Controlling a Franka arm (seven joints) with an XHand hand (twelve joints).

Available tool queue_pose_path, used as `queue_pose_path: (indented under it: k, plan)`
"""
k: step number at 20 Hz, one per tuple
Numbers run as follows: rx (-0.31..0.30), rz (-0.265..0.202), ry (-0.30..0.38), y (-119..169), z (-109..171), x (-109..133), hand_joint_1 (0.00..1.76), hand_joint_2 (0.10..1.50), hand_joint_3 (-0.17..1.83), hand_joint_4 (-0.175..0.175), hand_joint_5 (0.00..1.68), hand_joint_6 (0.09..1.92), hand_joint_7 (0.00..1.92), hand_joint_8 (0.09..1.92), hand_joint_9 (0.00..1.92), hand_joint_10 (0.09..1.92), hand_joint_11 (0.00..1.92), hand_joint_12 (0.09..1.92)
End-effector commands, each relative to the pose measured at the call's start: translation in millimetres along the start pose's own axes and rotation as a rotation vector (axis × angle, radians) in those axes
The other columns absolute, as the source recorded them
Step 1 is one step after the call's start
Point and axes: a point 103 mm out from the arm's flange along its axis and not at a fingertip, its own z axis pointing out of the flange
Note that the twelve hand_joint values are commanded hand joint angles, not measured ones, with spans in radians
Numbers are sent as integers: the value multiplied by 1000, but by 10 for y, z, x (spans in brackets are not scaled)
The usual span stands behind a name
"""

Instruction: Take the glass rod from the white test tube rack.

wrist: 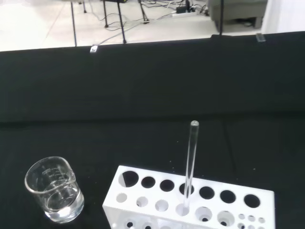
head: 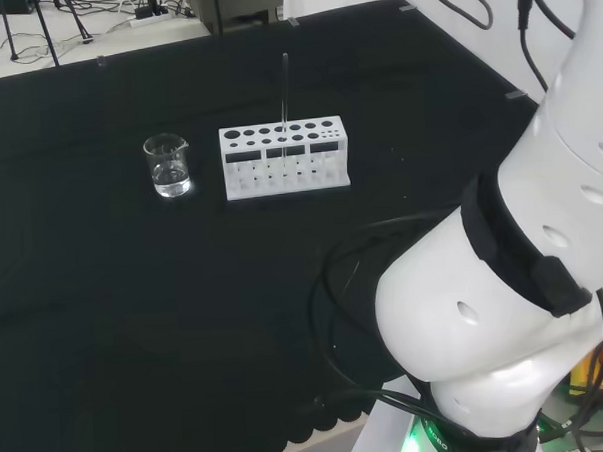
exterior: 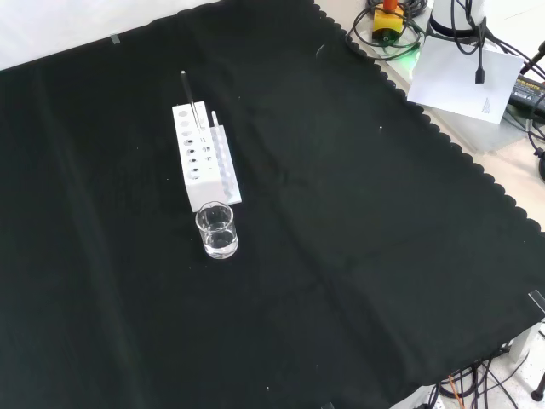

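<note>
The glass rod [wrist: 190, 164] stands upright in the white test tube rack [head: 285, 159], upper centre of the head view. A beaker [head: 168, 165] sits just left. I cannot tell the hand's state.

Arm at the right edge of the head view

The arm's white links [head: 485, 308] stand large at the right of the head view, one stacked over the other and joined by a black band, with black cables looping beside them down to the base, lit green.
</note>
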Motion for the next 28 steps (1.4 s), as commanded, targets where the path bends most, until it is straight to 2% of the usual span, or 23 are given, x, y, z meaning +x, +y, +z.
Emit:
queue_pose_path:
  k: [1, 9, 11, 20, 23, 24, 25, 27, 28]
  plan:
    - [9, -34, 21, 220, 197, -52, 588, 852, 375, -108, 187, 87, 3, 861, 199, 925, 13, 1497]
    - [48, -49, 28, 380, 476, -88, 588, 852, 384, -115, 210, 87, 50, 923, 282, 929, 73, 1496]
    - [49, -37, 42, 410, 540, -108, 589, 852, 387, -117, 220, 87, 62, 929, 304, 920, 92, 1488]
    - [61, -46, 48, 536, 825, -130, 588, 860, 395, -128, 245, 87, 120, 953, 356, 922, 131, 1485]
    - [54, -40, 71, 570, 905, -166, 589, 863, 397, -132, 253, 87, 142, 961, 369, 923, 140, 1483]
    - [53, -15, 59, 583, 936, -170, 589, 864, 398, -133, 255, 87, 147, 962, 373, 923, 142, 1482]
    - [58, -10, 55, 603, 964, -157, 589, 865, 399, -135, 258, 87, 151, 963, 375, 923, 144, 1481]
    - [63, -19, 44, 629, 1008, -145, 590, 868, 400, -138, 262, 87, 157, 964, 379, 923, 148, 1479]
    - [51, -32, 64, 540, 988, -311, 590, 869, 401, -139, 264, 87, 159, 965, 380, 923, 149, 1478]
